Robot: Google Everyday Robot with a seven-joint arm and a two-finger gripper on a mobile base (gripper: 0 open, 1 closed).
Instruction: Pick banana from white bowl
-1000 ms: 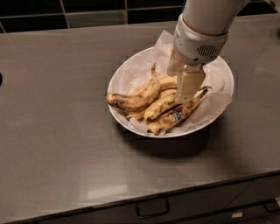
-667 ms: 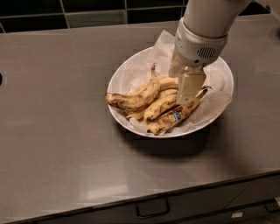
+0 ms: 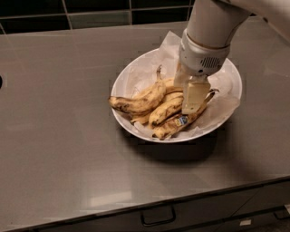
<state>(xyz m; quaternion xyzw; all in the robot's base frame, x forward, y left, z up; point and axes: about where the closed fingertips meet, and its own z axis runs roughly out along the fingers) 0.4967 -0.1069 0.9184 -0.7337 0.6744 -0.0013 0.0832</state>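
The white bowl [image 3: 226, 74], lined with crumpled white paper, stands on the grey counter and holds several bananas. The fairly straight speckled banana [image 3: 164, 111] lies in the middle, its right end under my gripper. A strongly curved, brown-blotched banana [image 3: 136, 103] lies to its left. A banana with a blue-white sticker [image 3: 174, 124] lies to its right, along the bowl's front. My gripper [image 3: 194, 96] points down into the bowl, right above the right ends of the middle and sticker bananas. The arm hides the back of the bowl.
The grey counter [image 3: 59, 136] spreads out around the bowl, with its front edge and a drawer handle [image 3: 157, 217] below. A dark tiled wall [image 3: 90, 11] runs along the back.
My gripper has come down slightly toward the bananas. The bananas and the bowl have not moved.
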